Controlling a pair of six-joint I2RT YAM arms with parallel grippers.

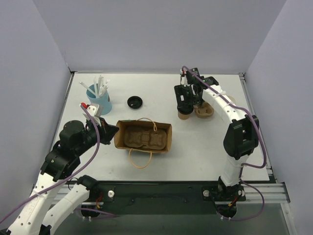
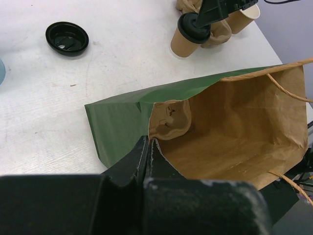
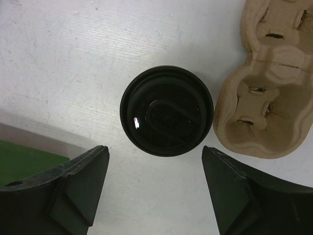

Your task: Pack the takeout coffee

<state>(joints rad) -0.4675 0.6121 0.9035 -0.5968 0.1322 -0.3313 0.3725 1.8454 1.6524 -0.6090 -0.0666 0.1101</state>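
One takeout coffee (image 3: 167, 110), upright, centred under spread R end effector (image 3: 155, 150)

No text, label, brand, number or sign can be read in any view. The round black plastic lid (image 3: 166, 111) at the centre of the right wrist view bears only moulded ridges, and any lettering on it is too faint to make out. The brown paper bag with a green outer face (image 2: 234, 127), at the right of the left wrist view, shows plain paper.
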